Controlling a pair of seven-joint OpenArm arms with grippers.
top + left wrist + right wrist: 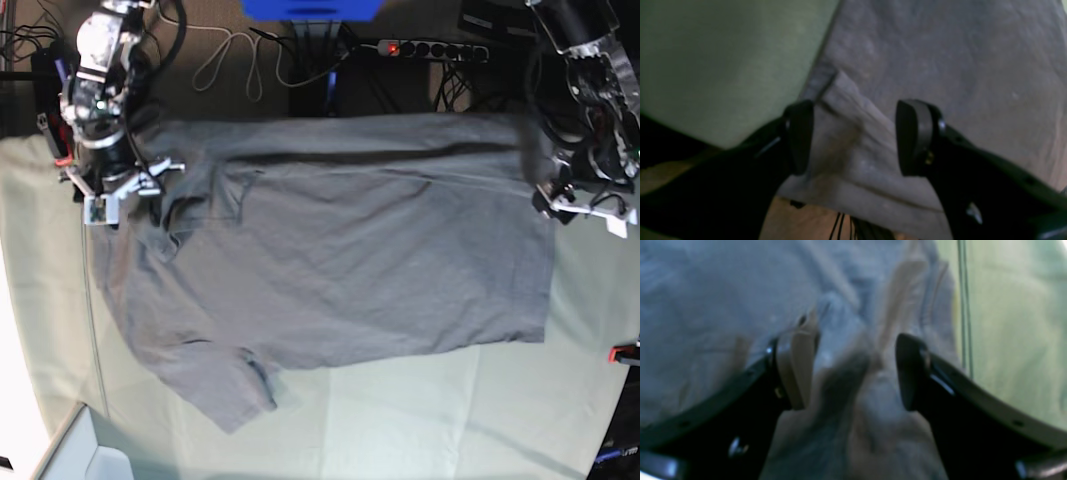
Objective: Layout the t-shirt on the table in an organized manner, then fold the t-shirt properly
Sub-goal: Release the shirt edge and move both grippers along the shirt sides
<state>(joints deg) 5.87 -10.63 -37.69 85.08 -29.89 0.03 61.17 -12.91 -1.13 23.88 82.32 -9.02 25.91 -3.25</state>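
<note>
The grey t-shirt [350, 250] lies spread on the table [400, 420], neck and sleeves to the left, hem to the right. My right gripper [130, 190] is at the shirt's far left shoulder. In the right wrist view it [853, 373] is open, with a bunched ridge of shirt [706, 306] between its jaws; that view is blurred. My left gripper [585, 210] is at the far right hem corner. In the left wrist view it [855, 136] is open and straddles a raised fold of shirt [940, 66] beside the green table cloth [723, 50].
A power strip [430, 47], loose cables [230, 55] and a blue object [310, 8] lie beyond the table's far edge. A red clamp [625, 352] sits at the right edge. A white box [90, 455] stands at the near left corner.
</note>
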